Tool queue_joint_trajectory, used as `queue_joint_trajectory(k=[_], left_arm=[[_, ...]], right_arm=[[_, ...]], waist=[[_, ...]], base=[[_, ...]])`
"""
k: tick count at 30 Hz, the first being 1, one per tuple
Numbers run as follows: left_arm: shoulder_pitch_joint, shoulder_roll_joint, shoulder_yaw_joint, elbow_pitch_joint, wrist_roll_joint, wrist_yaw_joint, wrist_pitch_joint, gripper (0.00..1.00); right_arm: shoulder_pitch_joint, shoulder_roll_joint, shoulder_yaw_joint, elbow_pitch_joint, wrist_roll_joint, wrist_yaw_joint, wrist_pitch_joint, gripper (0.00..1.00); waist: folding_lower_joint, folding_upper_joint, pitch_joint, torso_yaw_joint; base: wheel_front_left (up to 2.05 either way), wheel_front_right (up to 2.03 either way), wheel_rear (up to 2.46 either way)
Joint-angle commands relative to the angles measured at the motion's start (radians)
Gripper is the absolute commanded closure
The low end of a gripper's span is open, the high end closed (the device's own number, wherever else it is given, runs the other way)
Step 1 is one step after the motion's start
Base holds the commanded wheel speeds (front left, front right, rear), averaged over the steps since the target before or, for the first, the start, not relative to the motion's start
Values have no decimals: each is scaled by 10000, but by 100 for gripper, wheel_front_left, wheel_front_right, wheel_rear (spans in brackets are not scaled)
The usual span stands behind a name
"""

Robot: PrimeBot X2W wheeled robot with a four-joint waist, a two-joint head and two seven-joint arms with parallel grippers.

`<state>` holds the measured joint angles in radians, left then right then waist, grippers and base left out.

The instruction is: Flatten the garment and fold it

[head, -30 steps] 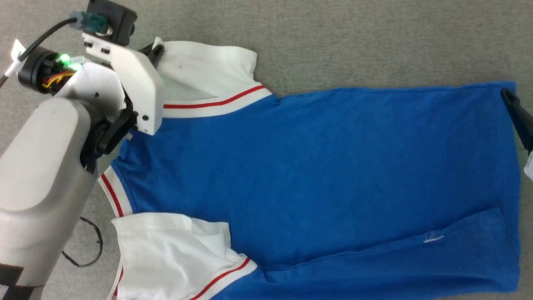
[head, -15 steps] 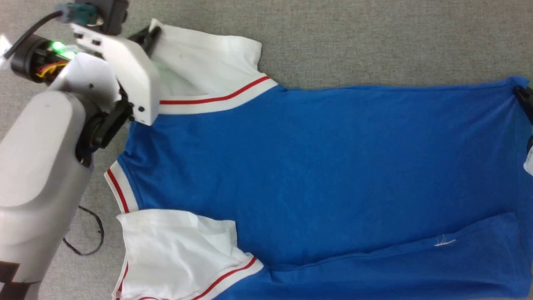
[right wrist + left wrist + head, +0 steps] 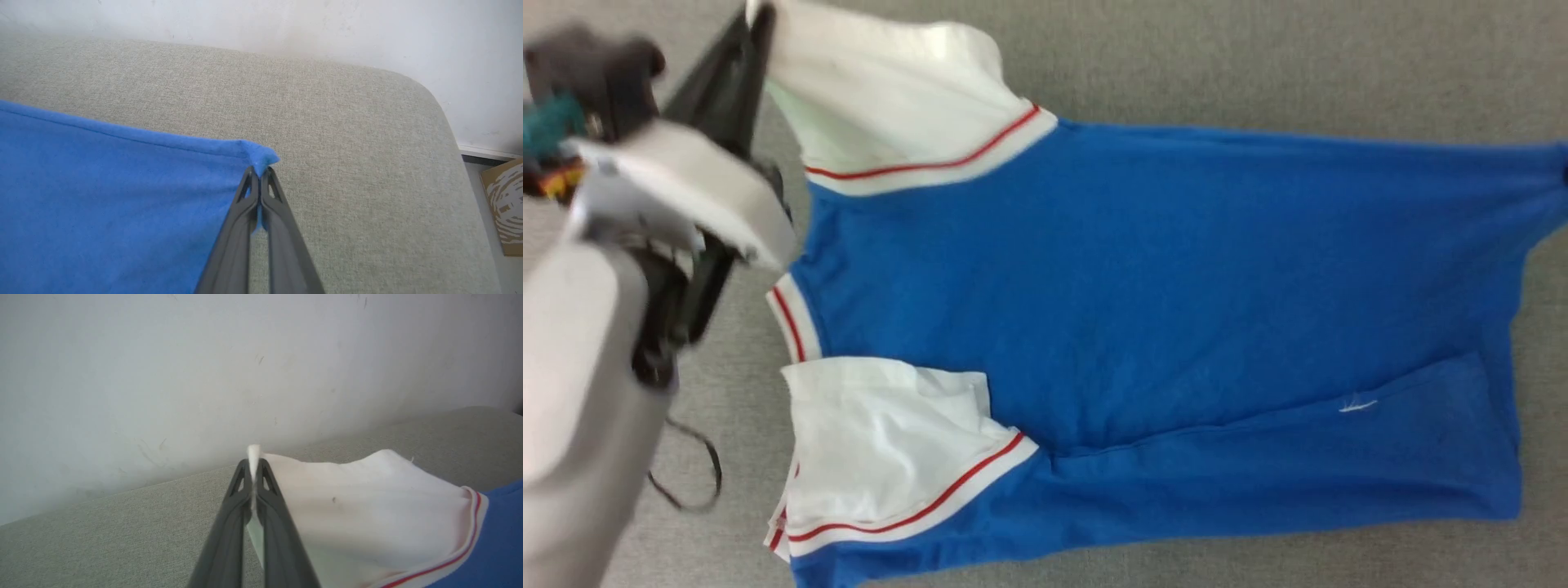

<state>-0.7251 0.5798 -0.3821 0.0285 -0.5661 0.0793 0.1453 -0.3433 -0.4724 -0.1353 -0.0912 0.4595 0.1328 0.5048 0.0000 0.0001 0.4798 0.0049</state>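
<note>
Since 1 s ago, R claw has shut onto the garment's far hem corner, and L claw has raised the far white sleeve. Both claws pinch cloth tight, nothing else held. Nearest robot: near sleeve rumpled, blue side turned over in a long flap. Beyond, blue body lies sideways on grey counter, collar end to robot's left, far edge stretched btw claws. Step, prob.: folding; near side already over. Next move likely carries far edge over toward near side w/ both arms, then lets go.
</note>
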Motion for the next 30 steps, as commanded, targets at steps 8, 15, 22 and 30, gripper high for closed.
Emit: queue_joint_trajectory(k=[8,15,22,30], left_arm=[[3163,96,604,-2066,-702,897,-953,100],[6272,10,1087,-3071,-1467,1506,-1609,100],[8136,-230,825,-2660,-2001,1539,-1741,100],[8015,-522,-4,-1058,-2009,1197,-1275,100]], right_arm=[[1874,519,-470,-365,214,-21,-504,100],[3257,1223,-806,-537,313,-21,-724,100],[4568,1857,-1012,-326,240,-21,-642,100],[5016,1985,-727,21,-211,-21,-451,93]], waist=[[0,-1,-1503,457],[0,-1,-2133,631],[0,-1,-2676,753],[0,-1,-3048,662]], base=[[0,0,0],[0,0,0],[0,0,0],[0,0,0]])
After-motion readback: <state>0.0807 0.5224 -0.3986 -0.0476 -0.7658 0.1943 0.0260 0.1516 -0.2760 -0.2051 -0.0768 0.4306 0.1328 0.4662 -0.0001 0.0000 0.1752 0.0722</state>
